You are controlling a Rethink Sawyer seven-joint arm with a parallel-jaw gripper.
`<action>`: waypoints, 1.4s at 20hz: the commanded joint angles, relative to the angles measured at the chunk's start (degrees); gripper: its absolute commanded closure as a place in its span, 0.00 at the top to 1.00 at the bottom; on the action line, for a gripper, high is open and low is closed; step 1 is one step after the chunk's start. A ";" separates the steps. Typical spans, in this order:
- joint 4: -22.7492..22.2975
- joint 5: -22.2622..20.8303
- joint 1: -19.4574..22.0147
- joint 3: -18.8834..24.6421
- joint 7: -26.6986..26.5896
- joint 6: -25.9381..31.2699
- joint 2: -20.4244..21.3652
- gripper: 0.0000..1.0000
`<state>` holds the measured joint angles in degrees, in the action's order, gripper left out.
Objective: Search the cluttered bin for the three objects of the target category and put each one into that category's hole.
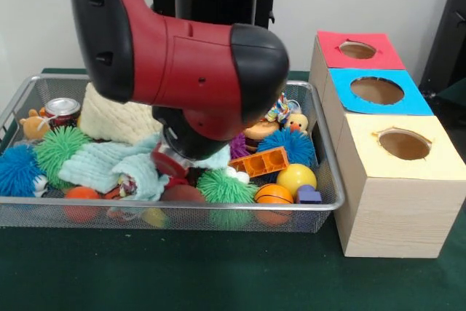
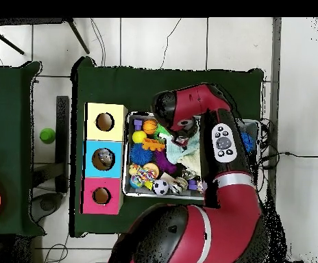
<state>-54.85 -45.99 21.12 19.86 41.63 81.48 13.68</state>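
The bin (image 1: 325, 202) is a wide silver wire-mesh basket full of toys. My red and black arm reaches down into its middle. The gripper (image 1: 170, 160) is low among the toys, between a pale blue cloth (image 1: 109, 165) and a green spiky ball (image 1: 224, 187), mostly hidden by the wrist. In the overhead view the gripper (image 2: 181, 140) is over the bin's middle (image 2: 128, 156). The hole (image 1: 376, 90) is the large round cutout in the blue-topped box at the right. In the overhead view the hole (image 2: 103, 159) shows something grey inside.
In the bin lie an orange brick (image 1: 259, 162), a yellow ball (image 1: 296, 178), a small basketball (image 1: 274, 194), a blue spiky ball (image 1: 291, 145), a cream cloth (image 1: 116, 118) and a can (image 1: 62, 109). A red-topped box (image 1: 357, 50) and a yellow-topped box (image 1: 404, 143) flank the blue one.
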 commanded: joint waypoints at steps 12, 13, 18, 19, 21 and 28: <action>-3.57 -3.73 2.92 -1.80 -20.72 4.52 -1.43 0.00; -3.50 -3.54 2.93 -1.71 -20.86 4.54 -1.47 0.00; -3.13 -2.91 2.82 -1.66 -20.09 4.55 -1.53 0.00; -3.46 -2.19 3.06 -1.39 -19.29 4.14 -1.23 0.00; -4.94 0.22 4.32 -0.28 -18.67 3.43 0.52 0.00; -8.69 3.88 8.60 0.93 -29.34 10.85 11.05 0.00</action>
<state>-57.81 -43.21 25.83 19.52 34.12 82.90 17.33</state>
